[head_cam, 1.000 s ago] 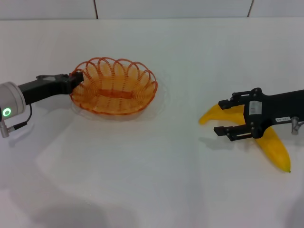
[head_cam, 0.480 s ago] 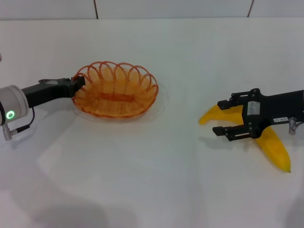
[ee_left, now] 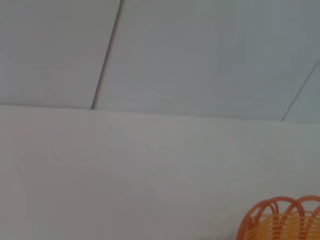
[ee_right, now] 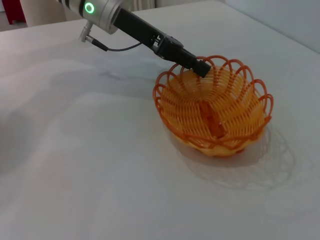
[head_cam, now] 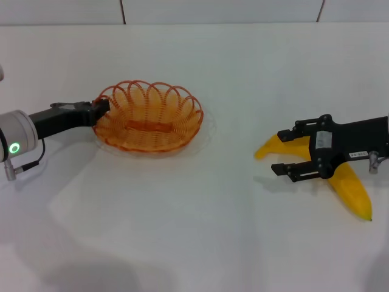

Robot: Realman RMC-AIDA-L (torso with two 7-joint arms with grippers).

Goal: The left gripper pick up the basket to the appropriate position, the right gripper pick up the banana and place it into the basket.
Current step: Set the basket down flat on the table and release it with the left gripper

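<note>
Left end effector (head_cam: 102, 108) clamped on the basket (head_cam: 149, 115) rim; right end effector (head_cam: 285, 153) spread above the banana (head_cam: 349, 190).

On the white worktop (head_cam: 194, 231), the orange wire basket sits left of centre, its scalloped edge pinched at the side nearest the left arm. Well apart to the right, the yellow banana lies flat, with the right end effector's fingers (head_cam: 289, 133) apart over its middle, not closed on it.
</note>
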